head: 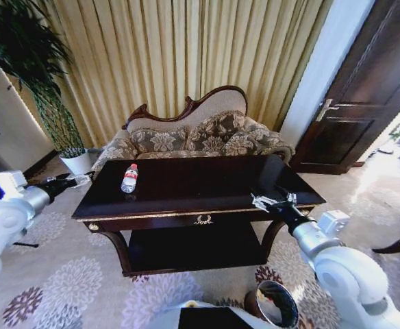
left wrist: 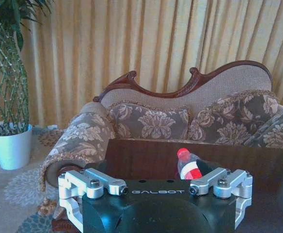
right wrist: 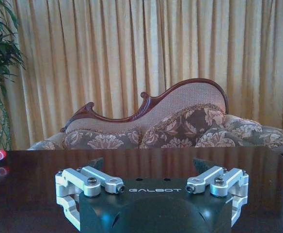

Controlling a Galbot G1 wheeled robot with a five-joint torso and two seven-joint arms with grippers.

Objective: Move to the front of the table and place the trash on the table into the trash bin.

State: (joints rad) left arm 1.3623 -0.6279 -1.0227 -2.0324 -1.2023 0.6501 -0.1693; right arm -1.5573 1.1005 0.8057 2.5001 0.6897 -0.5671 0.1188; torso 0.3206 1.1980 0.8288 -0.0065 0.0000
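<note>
I face the table (head: 186, 188); the bottle (head: 129, 178) lies near its left end; my left gripper (head: 83, 179), spread wide, waits beside that end to reach it; my right gripper (head: 272, 201), also wide, hovers over the table's right front; the bin (head: 277, 303) stands near the table's front.

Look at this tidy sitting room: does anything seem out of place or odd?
Yes: a plastic bottle with a red cap lies alone on the glossy table, toward its left end, litter on fine furniture. It is on its side, nothing spilled. The trash bin stands on the carpet near the robot.
</note>
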